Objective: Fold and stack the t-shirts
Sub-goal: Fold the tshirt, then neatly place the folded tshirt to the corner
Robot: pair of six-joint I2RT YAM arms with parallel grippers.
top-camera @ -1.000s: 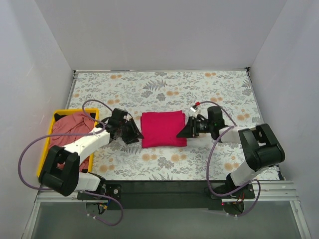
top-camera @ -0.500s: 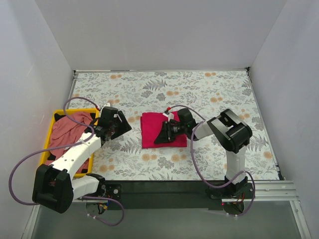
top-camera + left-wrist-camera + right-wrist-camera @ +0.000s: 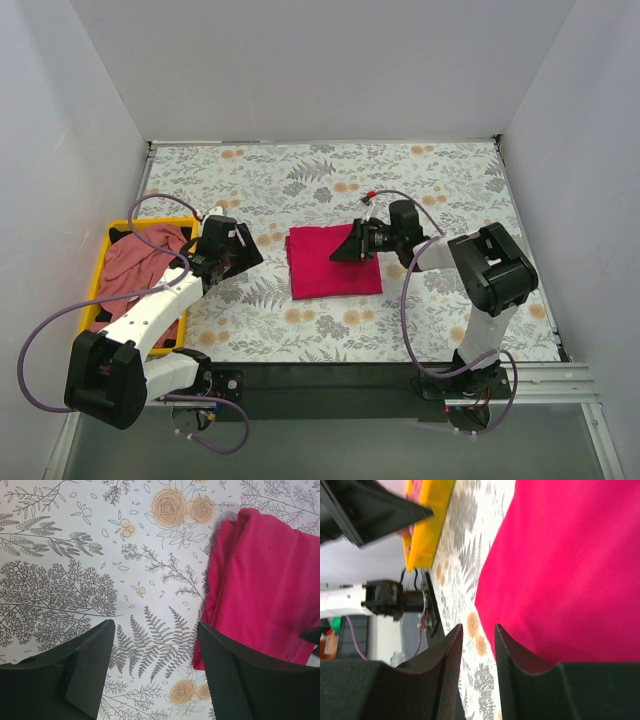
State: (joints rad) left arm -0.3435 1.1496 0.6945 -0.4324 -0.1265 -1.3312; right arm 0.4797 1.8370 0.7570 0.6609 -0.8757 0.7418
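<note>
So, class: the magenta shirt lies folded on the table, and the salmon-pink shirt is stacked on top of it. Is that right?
No. The salmon-pink shirt is not on the magenta shirt; it lies bunched in the yellow bin at the left, as the top external view shows. The rest holds.

Yellow plastic bin (image 3: 150,222) at the left edge of a floral-patterned table (image 3: 420,175), plain white walls (image 3: 320,70) around.

The folded magenta-red t-shirt (image 3: 334,266) lies on the floral table (image 3: 430,172), right claw (image 3: 341,250) over its middle.
</note>
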